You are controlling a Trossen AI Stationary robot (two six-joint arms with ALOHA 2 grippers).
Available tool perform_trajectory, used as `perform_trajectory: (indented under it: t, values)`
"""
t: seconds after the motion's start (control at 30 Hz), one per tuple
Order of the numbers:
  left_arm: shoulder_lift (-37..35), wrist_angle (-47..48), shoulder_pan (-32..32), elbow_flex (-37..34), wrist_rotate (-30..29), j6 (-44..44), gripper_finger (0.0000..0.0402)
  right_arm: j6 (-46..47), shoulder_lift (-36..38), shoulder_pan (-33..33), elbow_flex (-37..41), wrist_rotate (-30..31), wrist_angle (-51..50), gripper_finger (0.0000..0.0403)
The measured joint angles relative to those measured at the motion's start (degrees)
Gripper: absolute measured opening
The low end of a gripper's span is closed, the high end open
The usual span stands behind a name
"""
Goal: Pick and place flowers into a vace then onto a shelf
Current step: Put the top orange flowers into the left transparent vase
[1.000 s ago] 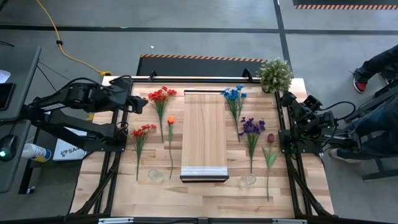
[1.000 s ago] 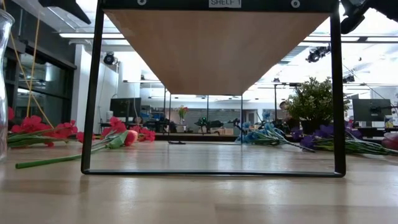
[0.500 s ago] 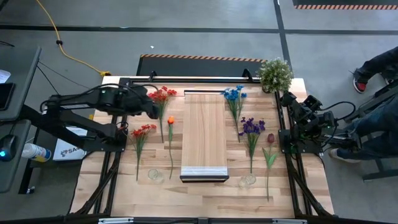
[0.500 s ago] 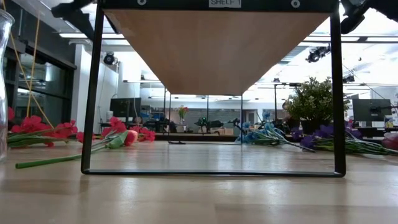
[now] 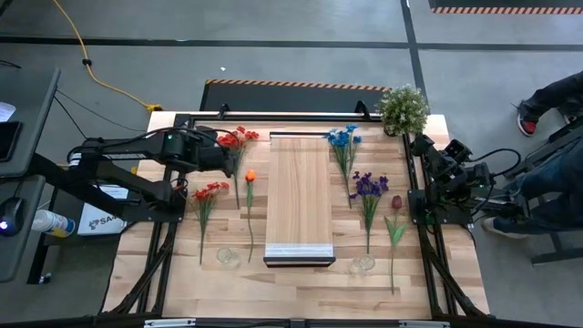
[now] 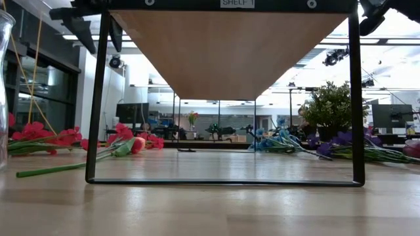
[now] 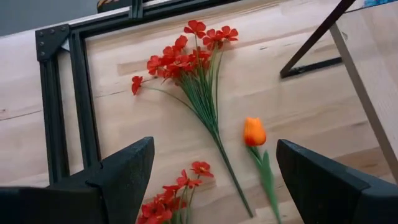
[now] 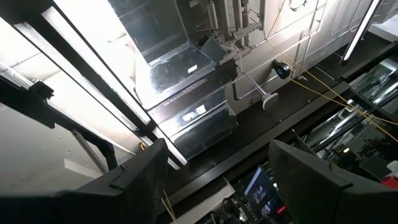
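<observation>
The flowers lie flat on the table on both sides of the shelf (image 5: 299,196). A red bunch (image 7: 193,56), an orange tulip (image 7: 254,132) and a second red bunch (image 5: 209,191) lie left of it. Blue (image 5: 342,138), purple (image 5: 369,185) and dark-red (image 5: 396,202) flowers and a leaf stem (image 5: 394,232) lie to its right. Two clear glass vases (image 5: 228,258) (image 5: 363,264) stand near the front edge. My left gripper (image 5: 233,162) hangs open above the red bunch's stems and the tulip, touching nothing. My right gripper (image 5: 421,144) waits open at the table's right edge, pointing up.
A bushy potted plant (image 5: 403,107) stands at the far right corner. The shelf's black frame legs (image 6: 98,98) stand on the table on either side of the plank. A person's legs and shoes (image 5: 547,100) show beyond the right edge.
My left gripper has moved toward the table's right, over the red bunch and the orange tulip, has sunk lower and tipped further downward. Its fingers have stayed open. The flowers have not moved.
</observation>
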State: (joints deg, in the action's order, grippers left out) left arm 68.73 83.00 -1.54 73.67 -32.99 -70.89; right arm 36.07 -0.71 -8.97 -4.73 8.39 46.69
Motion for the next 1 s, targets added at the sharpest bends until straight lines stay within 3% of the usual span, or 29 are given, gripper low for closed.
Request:
perform_trajectory:
  t: [0.2, 0.5, 0.87, 1.0]
  values:
    - [0.53, -0.56, -0.88, -0.45, -0.38, -0.99, 0.0369, 0.00, 0.00, 0.01, 0.00, -0.01, -0.01, 0.0268]
    - [0.55, -1.48, -11.14, -6.38, 8.13, 2.49, 0.0369, 0.00, 0.00, 0.01, 0.00, -0.01, -0.03, 0.0268]
    - [0.55, -20.54, -24.47, -13.49, 18.81, 18.37, 0.0369, 0.00, 0.00, 0.02, 0.00, -0.01, -0.03, 0.0267]
    - [0.55, -23.18, -29.02, -15.54, 22.51, 21.38, 0.0369, -0.02, 0.00, 0.00, 0.00, -0.01, -0.05, 0.0267]
